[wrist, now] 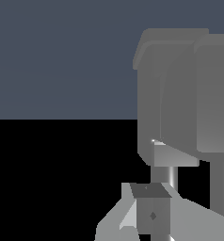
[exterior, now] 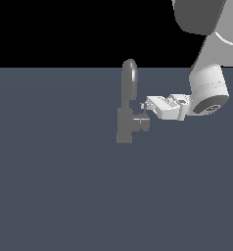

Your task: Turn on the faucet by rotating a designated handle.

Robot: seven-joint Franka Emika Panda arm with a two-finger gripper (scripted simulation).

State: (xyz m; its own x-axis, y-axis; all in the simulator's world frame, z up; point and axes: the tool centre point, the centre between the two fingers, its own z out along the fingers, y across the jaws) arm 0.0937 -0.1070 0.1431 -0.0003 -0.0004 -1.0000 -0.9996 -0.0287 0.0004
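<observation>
— Why is the white robot arm lying over sideways like that?

— My guess is it wants the white gripper (exterior: 144, 106) level with the side of the small matte grey metal faucet (exterior: 125, 117), the one with the blocky base and the tall, narrow arched spout (exterior: 129, 78). The short grey cylindrical handle stub (exterior: 141, 123) sticks out of that body towards the exterior view's right, so reaching in from that side makes sense to me if it means to turn the stub.

— And the faucet, where does it stand?

— Upright on the flat slate-blue floor (exterior: 55, 186), about the middle of the exterior view, spout rising straight above the base.

— Are the fingers on the handle?

— Close, at least. From out here the fingertips sit just above the stub's outer end, at its upper edge; I cannot tell whether they touch it or hang a hair clear. In the wrist view the grey faucet body (wrist: 180, 94) fills only the right part of the frame, right behind a pale finger (wrist: 151, 212), so the hand is hard up against it.

— Clenched or released?

— I can't tell. The tips are too small from outside, and the wrist camera shows no clear gap. Nothing looks pinched between them.

— So the turning?

— Not yet begun, I'd judge.
</observation>
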